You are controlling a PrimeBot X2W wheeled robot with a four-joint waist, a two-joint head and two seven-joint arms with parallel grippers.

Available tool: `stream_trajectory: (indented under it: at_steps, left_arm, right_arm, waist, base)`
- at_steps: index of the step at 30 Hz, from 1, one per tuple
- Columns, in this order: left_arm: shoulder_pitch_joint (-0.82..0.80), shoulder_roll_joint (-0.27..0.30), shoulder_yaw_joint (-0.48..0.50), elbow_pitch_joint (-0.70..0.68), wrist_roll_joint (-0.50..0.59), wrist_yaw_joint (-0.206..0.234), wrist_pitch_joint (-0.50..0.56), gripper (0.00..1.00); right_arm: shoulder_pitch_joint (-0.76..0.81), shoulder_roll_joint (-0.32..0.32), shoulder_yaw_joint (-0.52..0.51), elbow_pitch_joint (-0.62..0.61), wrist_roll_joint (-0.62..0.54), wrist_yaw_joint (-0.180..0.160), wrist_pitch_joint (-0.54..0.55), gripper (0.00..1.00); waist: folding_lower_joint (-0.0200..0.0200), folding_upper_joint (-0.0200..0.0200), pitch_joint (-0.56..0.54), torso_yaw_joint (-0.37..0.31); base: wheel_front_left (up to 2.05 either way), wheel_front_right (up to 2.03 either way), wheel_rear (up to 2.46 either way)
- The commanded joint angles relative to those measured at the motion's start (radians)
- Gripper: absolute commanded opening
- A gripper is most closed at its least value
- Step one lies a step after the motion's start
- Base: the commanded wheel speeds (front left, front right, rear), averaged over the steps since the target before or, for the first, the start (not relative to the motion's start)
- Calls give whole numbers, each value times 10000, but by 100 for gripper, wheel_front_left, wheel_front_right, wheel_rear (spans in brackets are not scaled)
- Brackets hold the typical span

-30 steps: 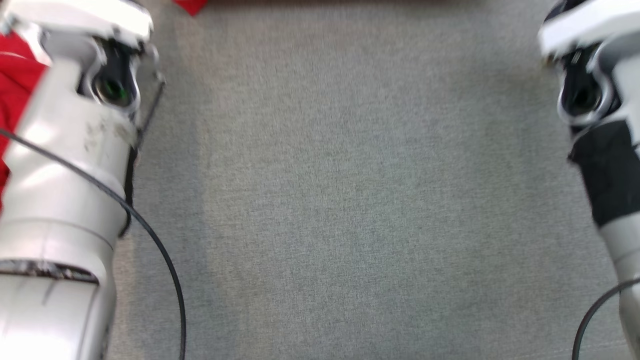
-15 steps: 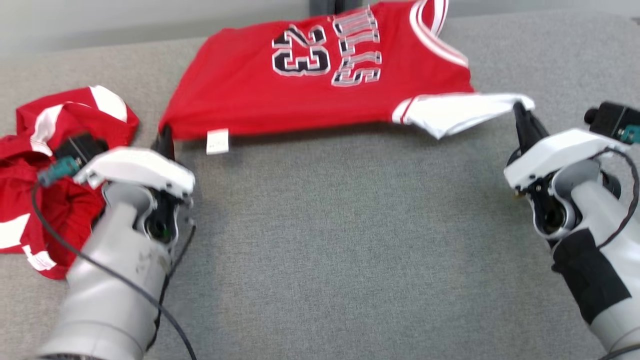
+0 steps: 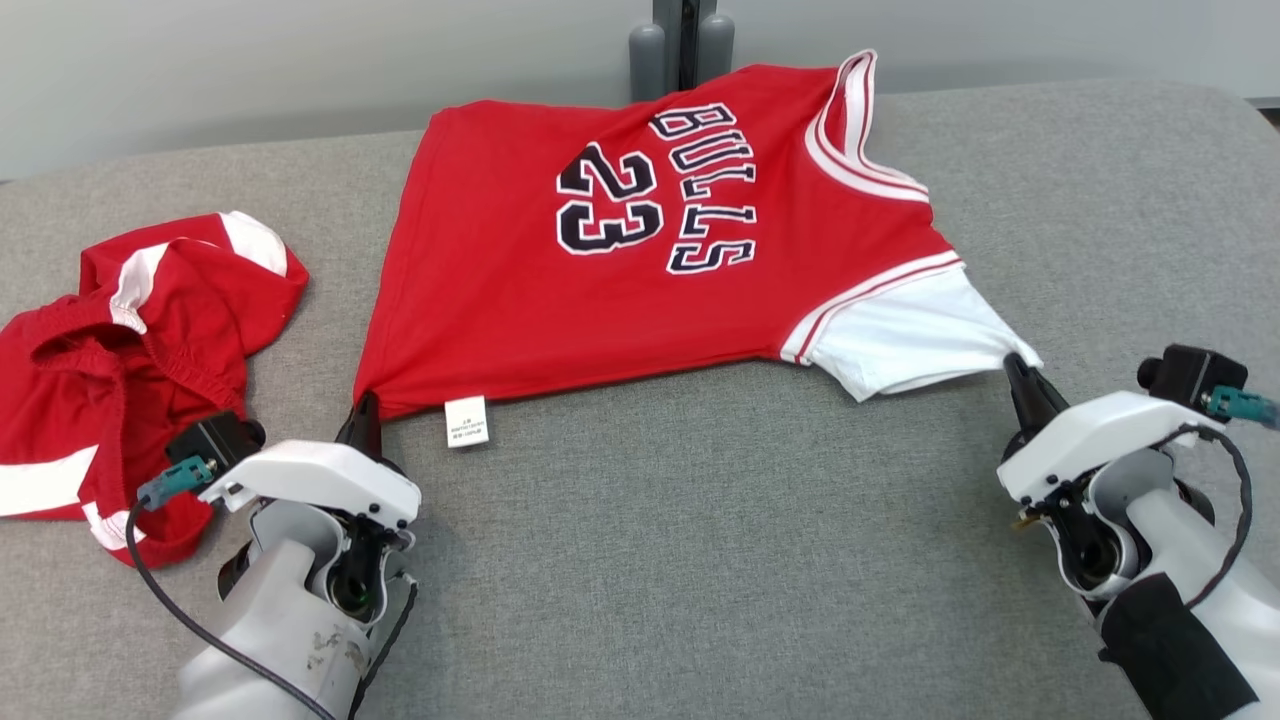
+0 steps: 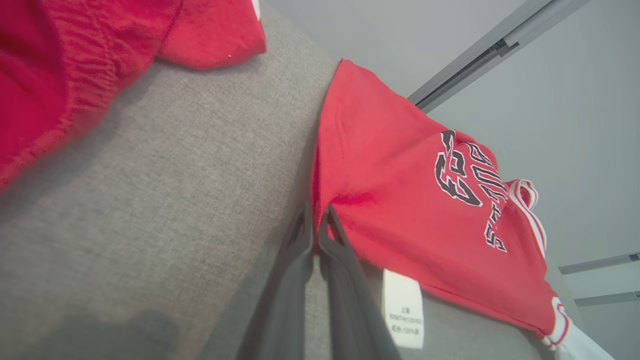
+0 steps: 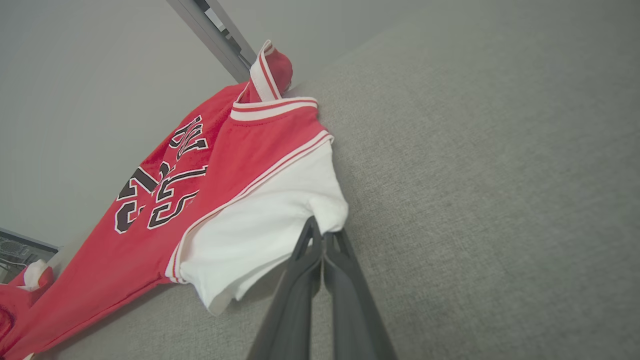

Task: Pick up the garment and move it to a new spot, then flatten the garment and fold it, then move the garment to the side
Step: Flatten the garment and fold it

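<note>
Sideways, red jersey point(image 3: 500, 300) on grey table point(image 3: 700, 560) — crumpled shorts point(image 3: 90, 380) at left

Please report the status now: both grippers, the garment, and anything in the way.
Left gripper shut on hem corner of red printed jersey. Right gripper shut on its white sleeve. Jersey spread on grey fabric surface. Crumpled red shorts lie left, apart.

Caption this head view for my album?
Left fingers and right fingers pinch near corners of the red jersey; red shorts lie nearby.
</note>
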Motion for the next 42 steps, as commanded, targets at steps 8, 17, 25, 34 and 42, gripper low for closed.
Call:
stream_trajectory:
  at_steps: [8,17,25,34,42]
  left_arm:
    - [627,281,-48,-359,-195,-8,-274,0]
    - [1044,441,-215,-743,-293,-7,-368,0]
    - [1376,542,-587,-1001,-88,-4,-400,0]
    - [1963,870,-875,-1426,-65,-2,-416,0]
    - [2452,1192,-1131,-1819,-207,-2,-271,0]
  right_arm:
    - [871,-301,-323,-650,833,5,-216,0]
    - [1462,-669,-430,-1775,1437,5,-197,0]
    - [1909,-803,-434,-2380,1740,5,-117,0]
    - [2554,-999,-800,-3245,2510,5,200,0]
    - [3107,-1146,-1104,-3843,3005,5,665,0]
  waist:
    - [1,-1,-165,-201]
    - [1,-1,-186,-297]
    - [1,-1,-269,-258]
    - [1,-1,-556,-260]
    - [1,-1,-828,-272]
  base:
    - [0,0,0]
    - [0,0,0]
    - [0,0,0]
    - [0,0,0]
    - [0,0,0]
